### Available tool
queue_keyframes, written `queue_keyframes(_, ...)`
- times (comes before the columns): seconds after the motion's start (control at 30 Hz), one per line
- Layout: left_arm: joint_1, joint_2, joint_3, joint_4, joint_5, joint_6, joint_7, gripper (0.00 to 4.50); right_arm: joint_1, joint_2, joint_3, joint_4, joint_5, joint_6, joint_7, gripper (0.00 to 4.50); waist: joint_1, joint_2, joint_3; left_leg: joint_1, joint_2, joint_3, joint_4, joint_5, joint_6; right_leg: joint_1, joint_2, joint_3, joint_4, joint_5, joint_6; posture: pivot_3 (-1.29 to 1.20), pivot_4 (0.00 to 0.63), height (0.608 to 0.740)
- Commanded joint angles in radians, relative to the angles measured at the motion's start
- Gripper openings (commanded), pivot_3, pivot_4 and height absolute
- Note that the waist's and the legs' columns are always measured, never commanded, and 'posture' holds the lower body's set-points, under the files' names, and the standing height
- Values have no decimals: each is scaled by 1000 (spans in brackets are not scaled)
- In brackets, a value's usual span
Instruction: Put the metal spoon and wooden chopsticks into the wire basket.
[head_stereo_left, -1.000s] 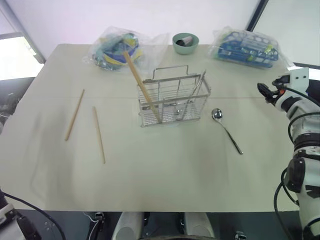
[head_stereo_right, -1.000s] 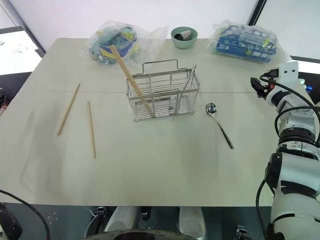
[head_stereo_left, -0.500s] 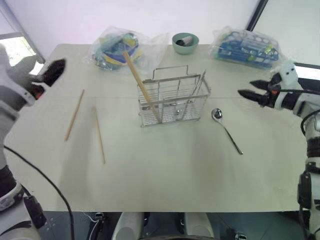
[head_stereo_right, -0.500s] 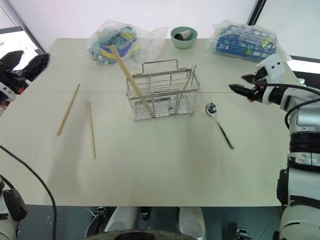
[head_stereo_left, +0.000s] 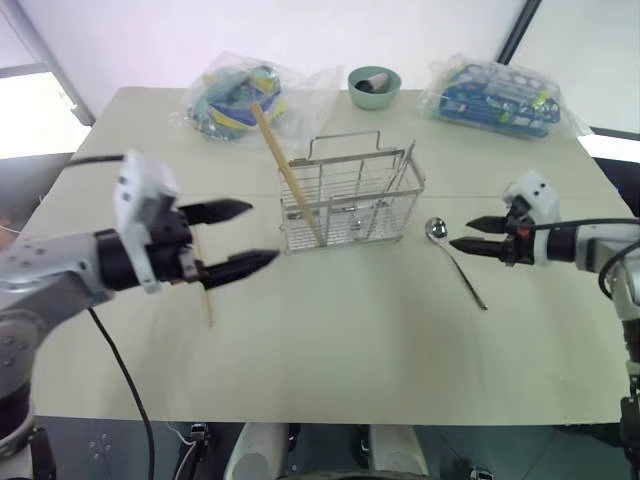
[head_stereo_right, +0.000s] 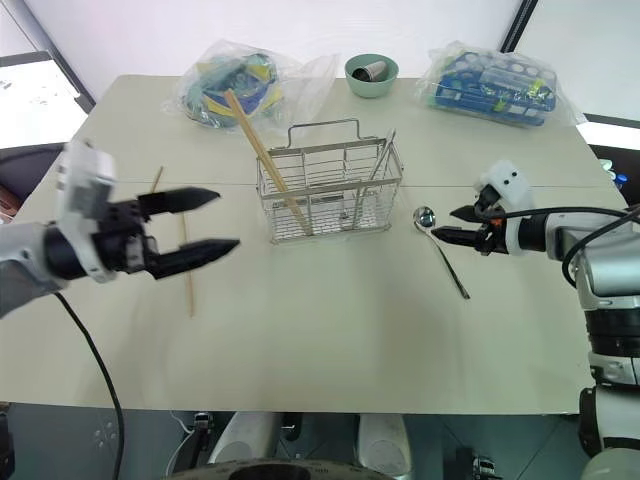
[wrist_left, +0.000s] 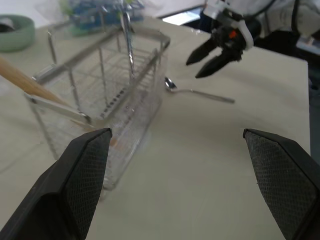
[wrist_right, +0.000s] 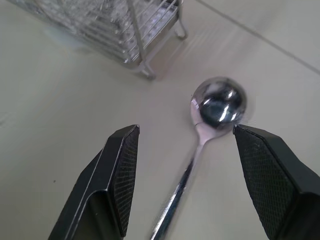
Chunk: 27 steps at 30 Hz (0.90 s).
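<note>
The metal spoon (head_stereo_right: 438, 247) is lying flat on the tabletop (head_stereo_right: 330, 330), at about four o'clock from the wire basket (head_stereo_right: 330, 190). The right gripper (head_stereo_right: 458, 224) is hovering just beside its bowl, fingers spread, empty. The left gripper (head_stereo_right: 215, 221) is hanging wide open over a loose wooden chopstick (head_stereo_right: 186, 272) at eight o'clock from the basket. The spoon looks light, stiff and slippery; pinching mid-handle seems safest.

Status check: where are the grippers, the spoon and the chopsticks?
Both grippers open, empty. Metal spoon on table, beside wire basket. Loose chopstick left. Nothing blocking.
</note>
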<state>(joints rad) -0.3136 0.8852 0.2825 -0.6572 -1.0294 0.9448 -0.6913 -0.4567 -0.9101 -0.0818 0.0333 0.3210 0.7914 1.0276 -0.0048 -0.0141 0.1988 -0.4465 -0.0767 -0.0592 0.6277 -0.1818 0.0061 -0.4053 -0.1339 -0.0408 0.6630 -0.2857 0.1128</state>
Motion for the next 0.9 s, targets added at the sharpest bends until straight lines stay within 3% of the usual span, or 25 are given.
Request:
queue_keyframes(0.03,-17,10,-57,-29,54,-52,-21,4424,7,30,-6,-17,6,0,-44,3068,-2,0,0,0,0,0,0,0,0,0,0,0,0,0,0,0,150,697)
queue_keyframes(0.37,-98,-5,-86,10,44,-61,-16,4424,-42,133,49,216,-67,-106,-140,3068,-7,0,0,1,0,1,0,0,1,0,1,0,0,0,0,0,150,697)
queue_keyframes(0.5,-106,-10,-80,20,39,-60,-5,4500,-68,160,60,315,-89,-157,-150,1767,-7,-1,-1,2,0,1,1,0,1,2,1,0,0,1,0,0,150,697)
queue_keyframes(0.6,-106,-10,-79,21,38,-60,-1,4500,-72,166,64,339,-93,-178,-142,189,-6,-2,-1,2,1,0,1,0,1,2,1,0,0,1,0,0,150,697)
queue_keyframes(0.63,-105,-10,-77,20,38,-60,1,4500,-71,167,64,337,-92,-181,-137,22,-6,-2,-1,3,1,1,1,0,1,3,1,0,0,1,0,0,150,697)
queue_keyframes(0.9,-120,-27,-63,45,41,-73,27,4500,-81,170,20,345,-96,-203,-198,22,-4,-2,-1,3,0,0,1,0,1,3,1,0,0,1,0,0,150,697)
